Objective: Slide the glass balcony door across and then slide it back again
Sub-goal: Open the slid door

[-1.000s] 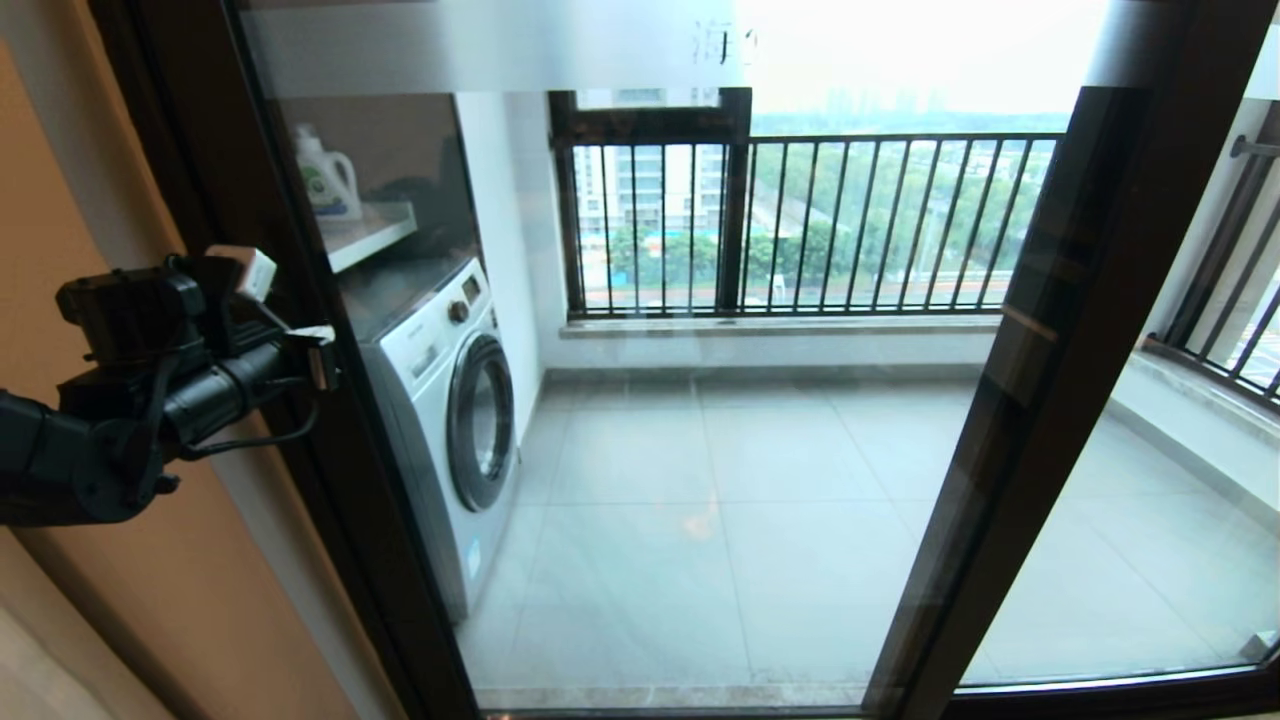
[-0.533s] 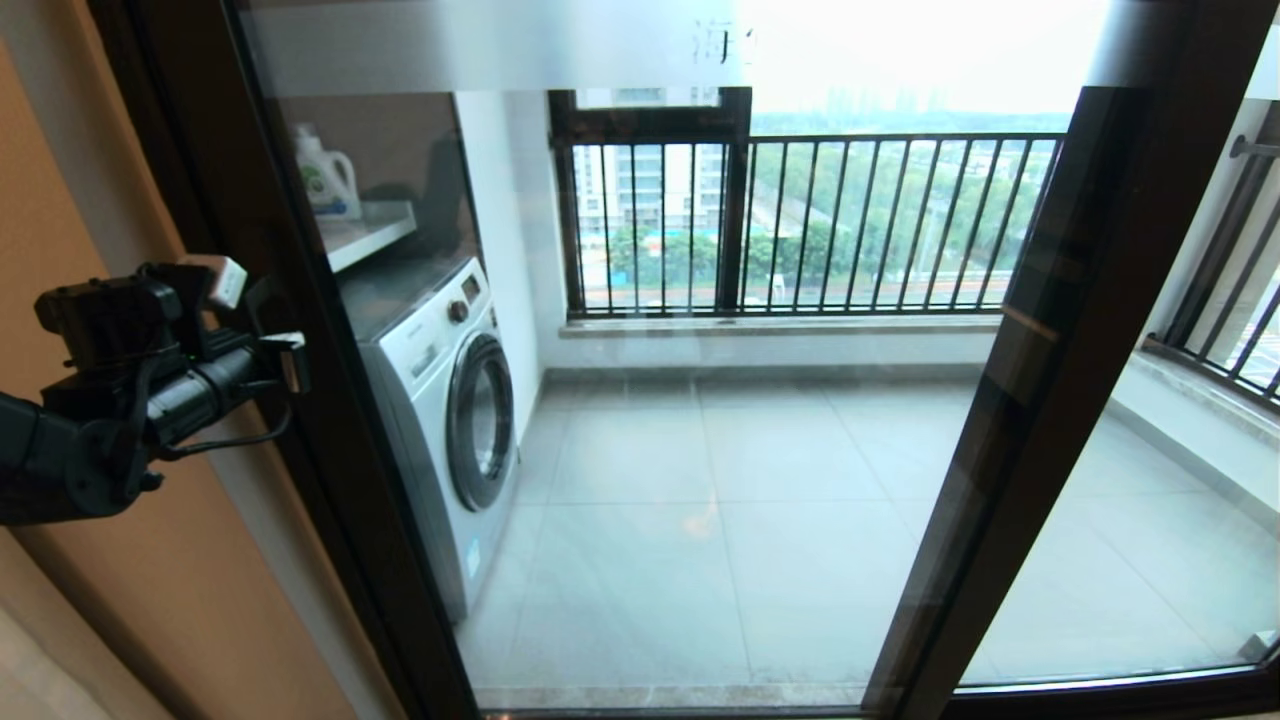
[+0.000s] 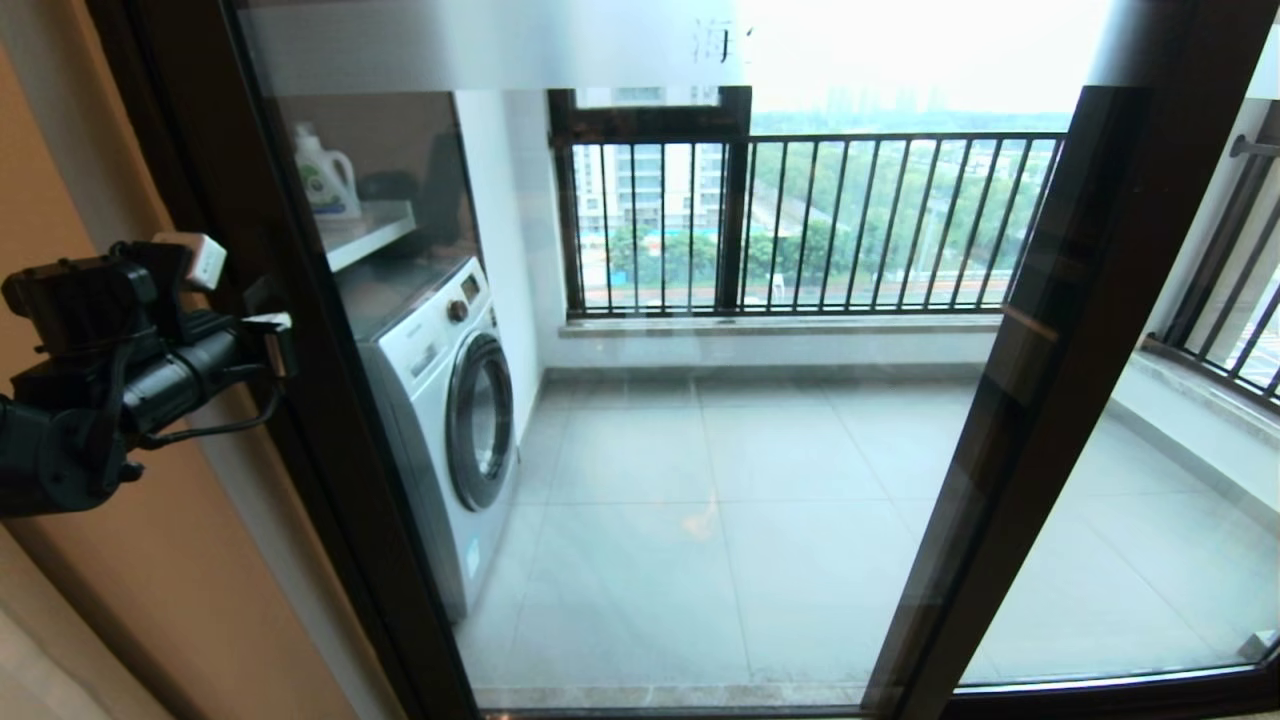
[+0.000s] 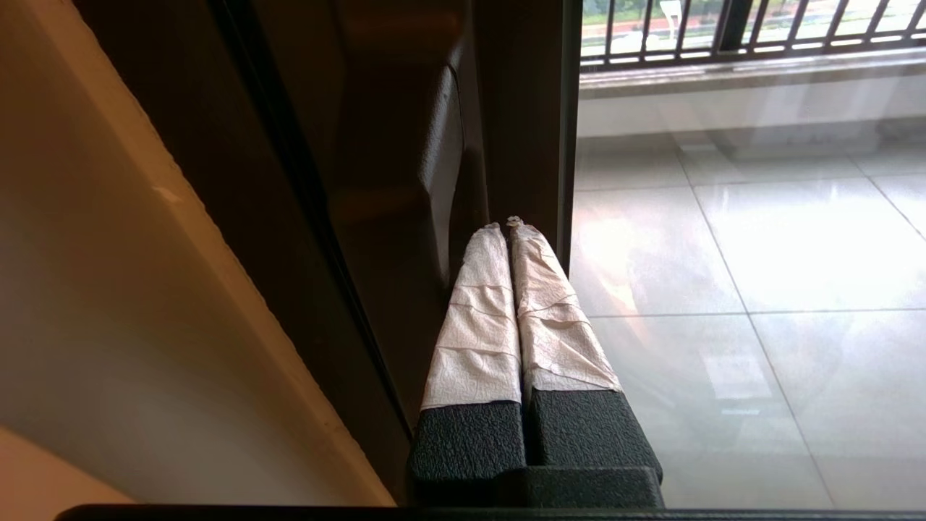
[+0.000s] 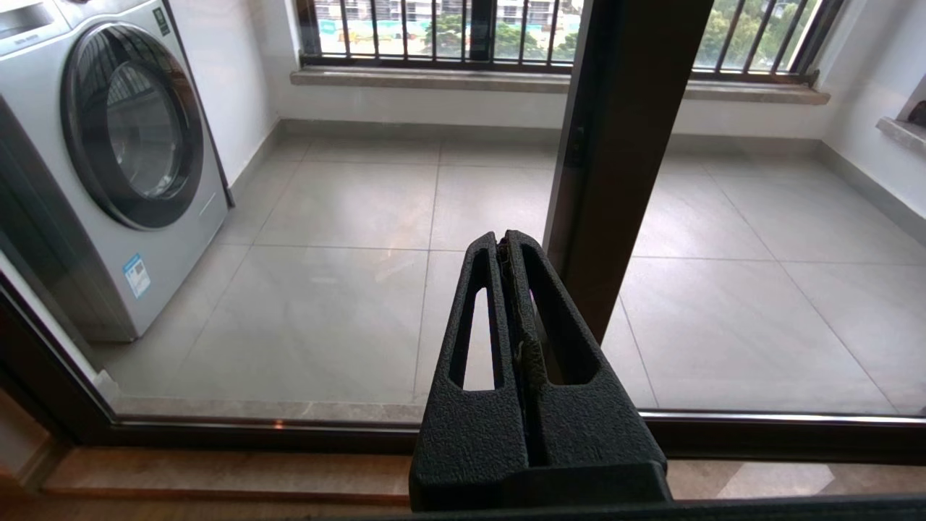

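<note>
Glass balcony door [image 3: 700, 400]: heavy, rigid, breakable, slick; best pushed at dark frame, dark handle seen on frame; left gripper [image 4: 505, 226] clenched empty beside frame, right gripper [image 5: 502, 242] clenched empty.

The glass balcony door [image 3: 650, 400] is viewed downward from the head camera. Its left frame is seen close up by the left wrist camera. The washing machine [image 5: 108, 159] and tiled floor [image 5: 362, 289] are shared with the right wrist view.
</note>
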